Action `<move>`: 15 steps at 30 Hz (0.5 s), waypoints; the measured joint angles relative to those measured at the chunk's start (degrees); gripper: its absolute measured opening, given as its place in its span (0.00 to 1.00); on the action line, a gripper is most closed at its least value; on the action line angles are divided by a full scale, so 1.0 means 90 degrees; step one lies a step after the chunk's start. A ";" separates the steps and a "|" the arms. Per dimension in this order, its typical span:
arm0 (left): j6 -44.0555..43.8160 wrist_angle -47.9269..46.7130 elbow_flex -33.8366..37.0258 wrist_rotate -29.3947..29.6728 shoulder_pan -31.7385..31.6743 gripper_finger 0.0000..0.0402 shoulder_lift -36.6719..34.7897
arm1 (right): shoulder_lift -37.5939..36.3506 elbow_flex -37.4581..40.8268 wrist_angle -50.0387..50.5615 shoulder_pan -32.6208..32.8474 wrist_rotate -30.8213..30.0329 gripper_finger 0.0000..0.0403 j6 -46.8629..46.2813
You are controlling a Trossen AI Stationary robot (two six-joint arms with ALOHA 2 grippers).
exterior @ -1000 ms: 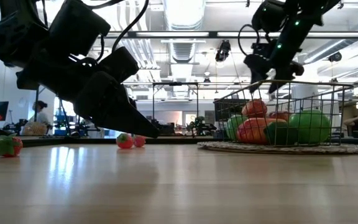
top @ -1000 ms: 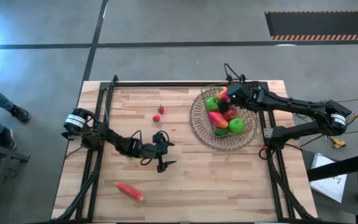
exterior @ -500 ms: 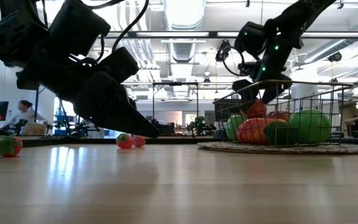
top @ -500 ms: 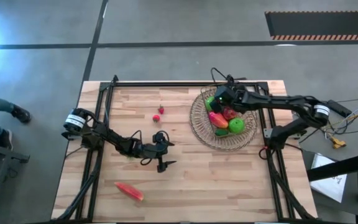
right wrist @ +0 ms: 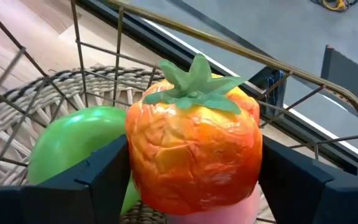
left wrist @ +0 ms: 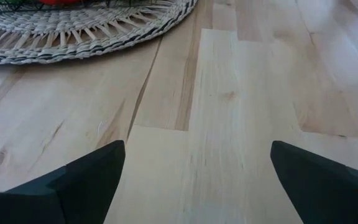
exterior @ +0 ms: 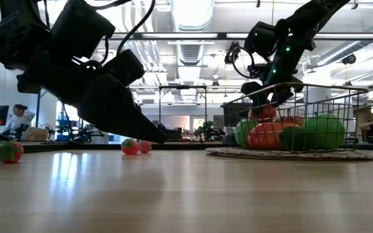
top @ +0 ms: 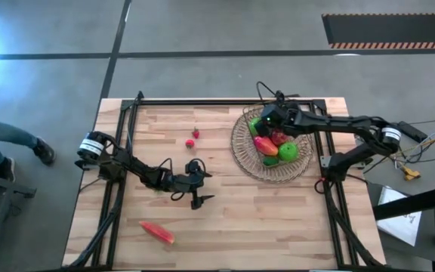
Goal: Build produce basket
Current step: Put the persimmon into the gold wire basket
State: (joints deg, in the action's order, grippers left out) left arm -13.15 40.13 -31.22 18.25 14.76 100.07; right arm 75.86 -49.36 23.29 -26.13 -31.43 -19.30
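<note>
The round tan wicker basket (top: pixel 244 155) lies at the table's far right, with a wire-grid basket (exterior: pixel 342 97) standing on it. Piled inside are green apples (top: pixel 286 153), a pink peach, and an orange-red tomato (right wrist: pixel 194 118) with a green leaf top. My right gripper (right wrist: pixel 194 168) reaches down into the pile, shut on the tomato. Two small red strawberries (top: pixel 193 137) lie on the wood mid-table, and a red watermelon slice lies near the front left. My left gripper (top: pixel 206 187) hovers open just above the bare wood. My right gripper pinches the tomato's two opposite sides (right wrist: pixel 137 155) between its two fingers (right wrist: pixel 98 177). The fingers slant down from the table's far right, over the wire rim. The tomato stands upright, leaf top up, its underside on the produce beneath it.
The wire basket's rim (right wrist: pixel 241 53) and bars (right wrist: pixel 79 50) closely ring my right gripper. Black frame rails (top: pixel 127 113) run along the table's edges. A person's leg (top: pixel 21 140) shows on the floor beyond the left edge. Bare wood lies between the two arms.
My right gripper has come down into the wire basket and toward the table's left, tipping steeper, until it stands around the tomato. The person on the floor at the left has walked on.
</note>
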 joint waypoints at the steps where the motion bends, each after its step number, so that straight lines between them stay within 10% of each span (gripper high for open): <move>1: 0.0000 0.0001 0.0000 0.0000 0.0000 0.96 0.0000 | -0.0044 0.0000 0.0003 0.0000 0.0023 0.69 -0.0006; 15: 0.0001 -0.0006 0.0000 0.0002 0.0002 0.96 0.0000 | -0.0627 0.0630 -0.1358 0.0519 0.0376 0.68 -0.0424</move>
State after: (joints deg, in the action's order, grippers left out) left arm -13.14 40.07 -31.22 18.26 14.79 100.07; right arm 70.22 -43.70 11.06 -21.46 -28.04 -23.11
